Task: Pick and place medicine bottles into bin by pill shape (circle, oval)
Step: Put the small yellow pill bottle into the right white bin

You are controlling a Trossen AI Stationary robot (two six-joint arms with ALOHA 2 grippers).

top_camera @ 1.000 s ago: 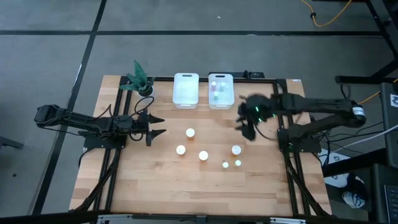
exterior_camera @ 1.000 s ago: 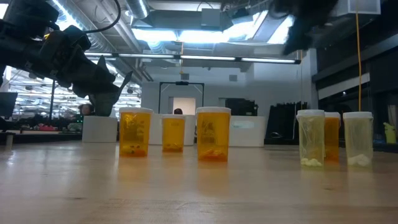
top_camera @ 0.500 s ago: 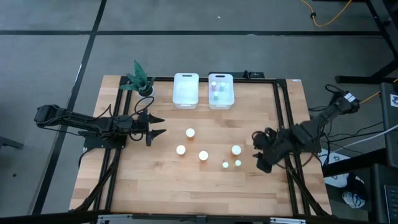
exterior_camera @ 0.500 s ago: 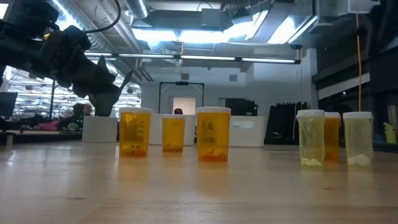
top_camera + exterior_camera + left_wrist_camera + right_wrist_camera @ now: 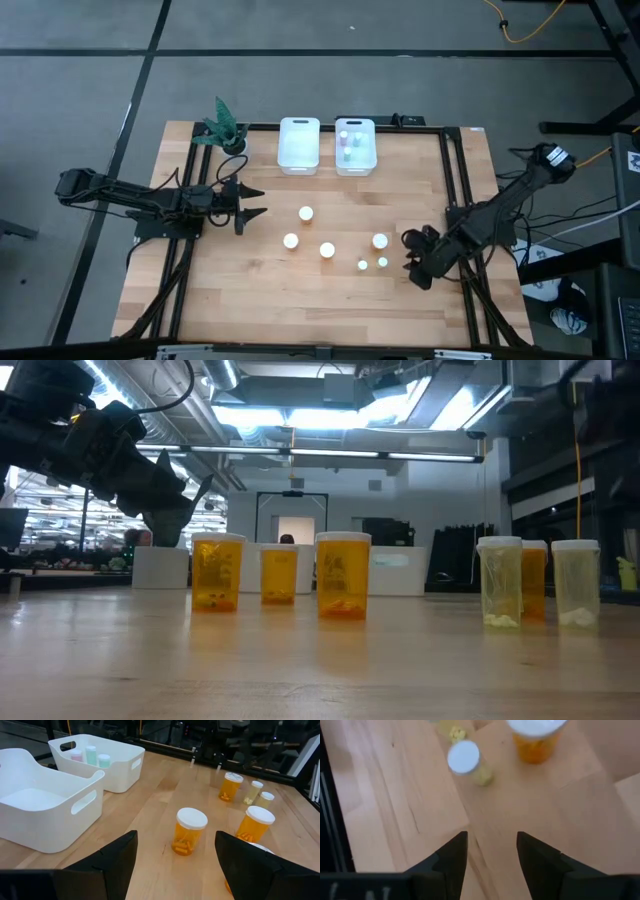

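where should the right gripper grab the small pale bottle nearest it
Probably around the body just under the white cap of the small pale bottle, coming in level from the right gripper's own side. The bottle stands upright and that side is clear, while another small bottle stands close on its far side. The fingers are open.

bright overhead ceiling lights | soft shadows | right wrist view blurred

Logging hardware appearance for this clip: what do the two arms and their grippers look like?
Both arms are dark, slender and jointed, with black cabling along them. The left gripper ends in two flat, pointed black fingers, matte and unmarked. The right gripper has the same plain dark fingers, and its arm carries a pale fitting near the upper joint. No coloured markings show on either.
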